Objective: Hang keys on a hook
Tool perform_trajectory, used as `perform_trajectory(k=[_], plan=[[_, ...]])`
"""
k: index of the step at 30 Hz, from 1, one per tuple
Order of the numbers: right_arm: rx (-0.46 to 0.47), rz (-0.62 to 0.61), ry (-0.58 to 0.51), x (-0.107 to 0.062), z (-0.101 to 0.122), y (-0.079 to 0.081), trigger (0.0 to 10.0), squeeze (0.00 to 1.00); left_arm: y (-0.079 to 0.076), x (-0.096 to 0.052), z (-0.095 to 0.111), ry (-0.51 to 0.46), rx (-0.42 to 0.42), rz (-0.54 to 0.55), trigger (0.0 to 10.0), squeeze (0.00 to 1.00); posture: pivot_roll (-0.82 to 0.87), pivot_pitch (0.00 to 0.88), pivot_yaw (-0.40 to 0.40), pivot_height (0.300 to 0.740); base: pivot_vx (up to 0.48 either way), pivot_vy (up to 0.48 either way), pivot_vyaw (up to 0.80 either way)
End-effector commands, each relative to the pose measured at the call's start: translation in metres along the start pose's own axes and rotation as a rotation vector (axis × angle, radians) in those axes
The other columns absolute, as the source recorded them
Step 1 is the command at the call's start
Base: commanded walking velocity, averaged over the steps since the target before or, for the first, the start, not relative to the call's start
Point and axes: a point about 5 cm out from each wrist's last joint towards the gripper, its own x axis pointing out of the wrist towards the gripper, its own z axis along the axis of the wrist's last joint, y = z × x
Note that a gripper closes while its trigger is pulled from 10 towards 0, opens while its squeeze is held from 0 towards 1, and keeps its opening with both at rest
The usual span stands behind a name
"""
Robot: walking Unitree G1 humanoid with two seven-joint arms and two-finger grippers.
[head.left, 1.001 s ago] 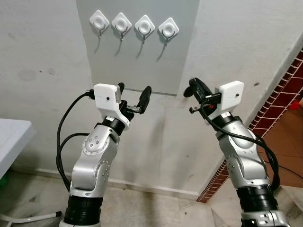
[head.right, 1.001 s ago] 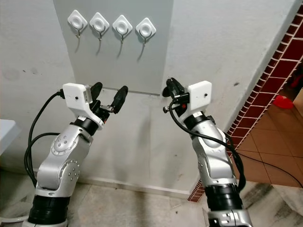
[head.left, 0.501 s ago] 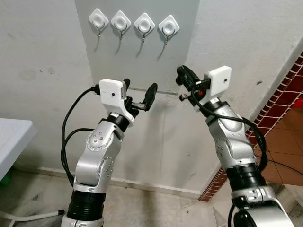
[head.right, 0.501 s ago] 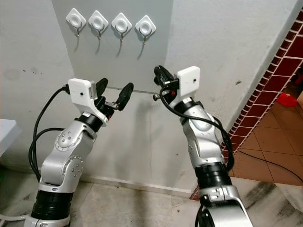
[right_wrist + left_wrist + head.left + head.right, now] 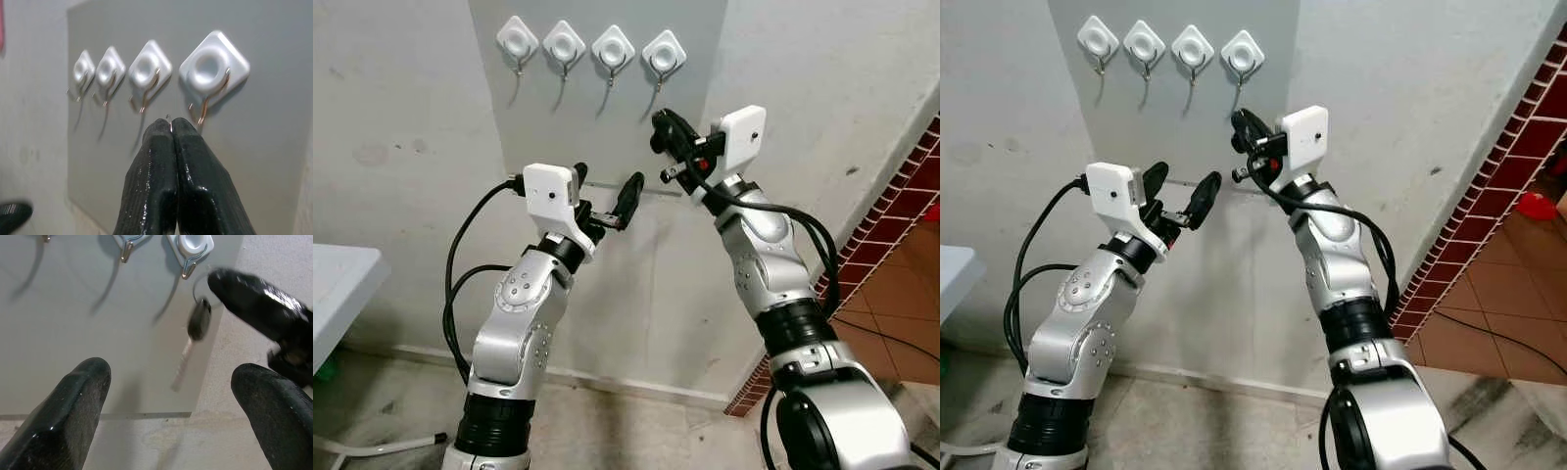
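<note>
Four white hooks sit in a row on a grey panel on the wall; the rightmost hook is nearest my right gripper. My right gripper is raised just below that hook and is shut on the ring of a key, whose black head and silver blade hang down. In the right wrist view the shut fingers point at the rightmost hook, and a bit of ring shows at their tips. My left gripper stands open lower down to the left, with nothing between its fingers.
A white table edge is at the far left. A red tiled wall slants down on the right, with a brown tile floor beside it. Black cables loop from both arms.
My right gripper has risen and moved left with the key, from beside the panel's lower edge to just under the rightmost hook. The left arm has barely moved.
</note>
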Motion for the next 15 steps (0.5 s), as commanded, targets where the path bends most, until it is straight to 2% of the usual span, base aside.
perform_trajectory(k=[1,11,15], plan=[[0.007,-0.004,-0.043,0.008,0.01,-0.002,10.0,0.0,-0.004,0.004,0.004,-0.005,0.011,-0.025,10.0,0.0,0.04,0.003,-0.034,0.74,0.0,0.0,0.0],[0.03,-0.007,-0.068,0.019,0.015,-0.004,10.0,0.0,-0.005,0.005,0.004,-0.007,0.007,-0.029,10.0,0.0,0.04,0.0,-0.037,0.74,0.0,0.0,0.0],[0.068,-0.026,-0.077,0.022,0.016,-0.006,10.0,0.0,-0.005,0.004,0.003,-0.005,0.005,-0.025,10.0,0.0,0.04,0.001,-0.04,0.74,0.0,0.0,0.0]])
